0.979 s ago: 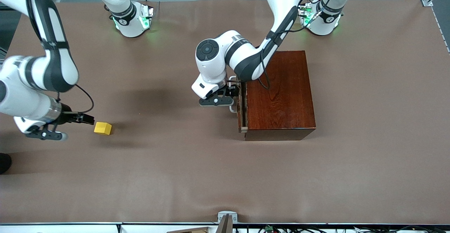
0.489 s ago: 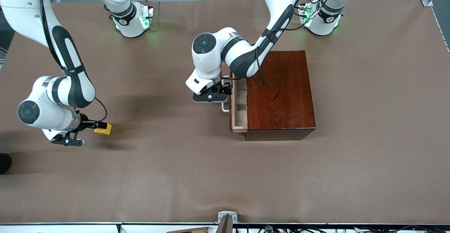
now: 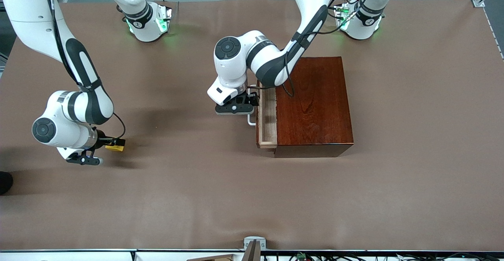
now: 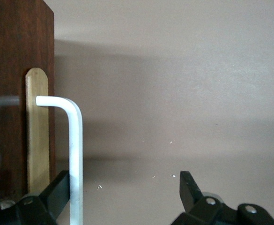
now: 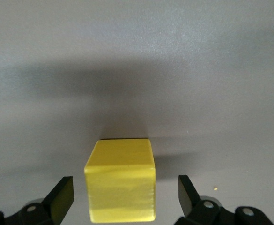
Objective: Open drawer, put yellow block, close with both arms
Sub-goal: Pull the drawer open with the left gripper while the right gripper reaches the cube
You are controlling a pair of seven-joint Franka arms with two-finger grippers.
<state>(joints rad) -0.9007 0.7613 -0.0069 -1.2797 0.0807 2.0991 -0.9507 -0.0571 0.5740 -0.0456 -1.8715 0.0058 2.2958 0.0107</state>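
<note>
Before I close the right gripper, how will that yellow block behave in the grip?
The yellow block is a flat-faced cube sitting square between the open right gripper, so it probably won't roll or twist. Its crisp edges suggest it is rigid. Being small, it is likely light, though smooth faces could slip under a weak squeeze.

1 overhead front view, 2 wrist close-ups

The right gripper (image 3: 107, 144) hides most of the yellow block (image 3: 116, 148), perhaps touching it.
</note>
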